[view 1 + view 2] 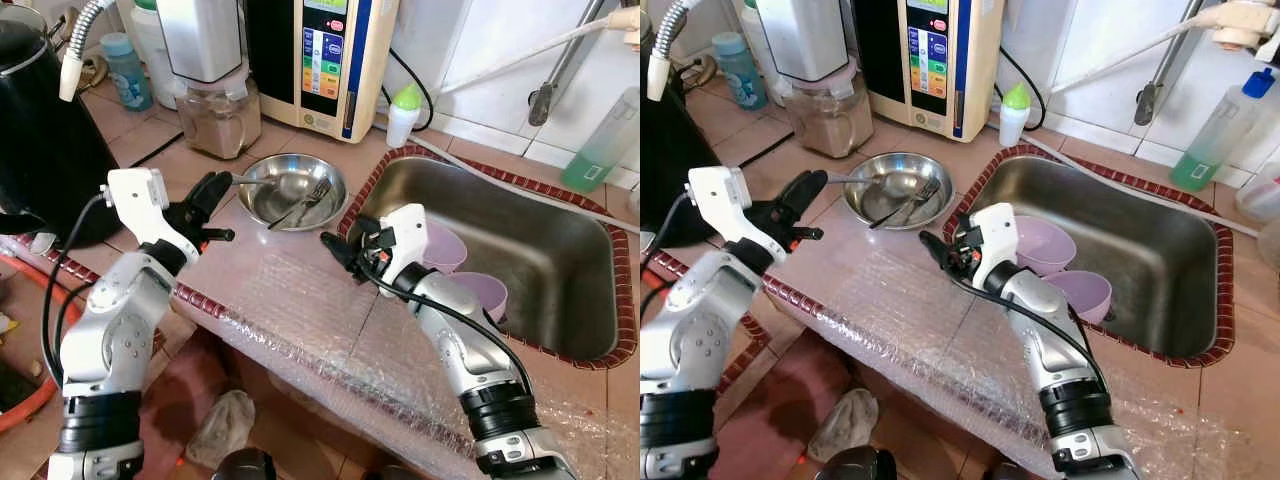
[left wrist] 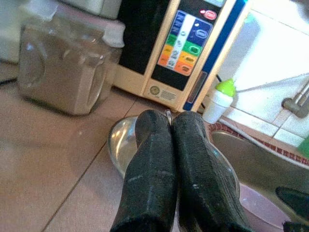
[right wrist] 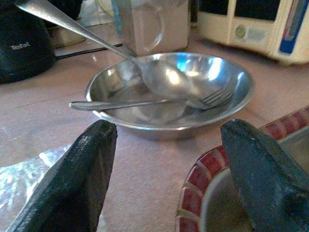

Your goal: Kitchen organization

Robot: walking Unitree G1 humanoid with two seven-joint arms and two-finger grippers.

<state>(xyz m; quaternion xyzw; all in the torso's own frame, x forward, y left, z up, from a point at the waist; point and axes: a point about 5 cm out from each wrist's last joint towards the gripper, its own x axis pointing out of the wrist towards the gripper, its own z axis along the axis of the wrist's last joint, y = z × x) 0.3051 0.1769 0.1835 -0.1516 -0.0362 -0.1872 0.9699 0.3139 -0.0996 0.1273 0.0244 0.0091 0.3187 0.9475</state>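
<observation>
**Left gripper pinching spoon handle over steel bowl; right gripper waiting open at sink edge**

Left gripper (image 1: 213,187) is holding over the counter just left of the steel bowl (image 1: 262,200). Its jaws are closing tight together on the handle end of the spoon (image 1: 283,184); left wrist view is showing the two fingers (image 2: 154,159) pressed side by side with a sliver of metal between the tips. The spoon is running out ahead of the jaws, its scoop sitting inside the bowl. A fork (image 1: 305,203) is also lying in the bowl, tines toward the sink side, handle toward the near rim.

Behind the left jaws: a clear jug (image 1: 215,120) holding brown powder, and a cream water unit (image 1: 325,60) with a coloured button panel.

Right gripper (image 1: 328,243) is hovering at the counter edge between bowl and sink (image 1: 560,230), jaws standing wide apart and gripping nothing. Right wrist view is showing the bowl, spoon and fork straight ahead of the open fingers (image 3: 77,179). Just right of and behind those jaws, two lilac cups (image 1: 445,250) are sitting in the sink, openings up; contents not readable.
</observation>
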